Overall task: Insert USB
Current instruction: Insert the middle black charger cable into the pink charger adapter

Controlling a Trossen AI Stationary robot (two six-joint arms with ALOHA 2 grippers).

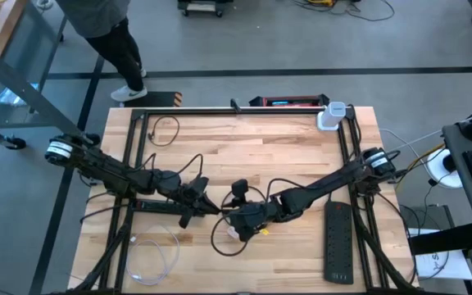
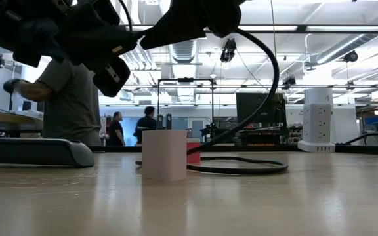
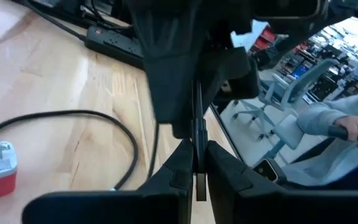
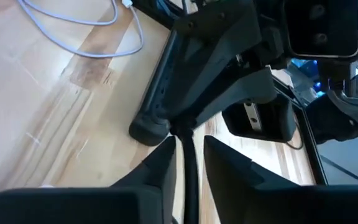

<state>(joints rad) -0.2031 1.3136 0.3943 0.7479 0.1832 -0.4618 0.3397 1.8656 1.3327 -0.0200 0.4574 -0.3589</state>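
Near edge of worktop (image 1: 301, 139): white cable (image 1: 150, 254) lay loose. Mid-worktop, left pincer (image 1: 206, 205) and right pincer (image 1: 234, 220) met, left clamped on black USB cable (image 1: 220, 239), right open around it, beside small white/red charger (image 1: 234, 233). Power strip (image 1: 338, 242) at right, well apart. Far edge: white outlet tower (image 1: 331, 116); person (image 1: 109, 33) beyond.

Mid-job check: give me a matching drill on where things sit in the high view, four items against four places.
Things:
1. power strip
2. white cable
3. power tower
4. black cable

Places:
A. table's top edge, right of middle
B. mid-table, gripped by the left gripper, right gripper open around it
C. lower right of the table
D. lower left of the table

Pairs: 1-C, 2-D, 3-A, 4-B
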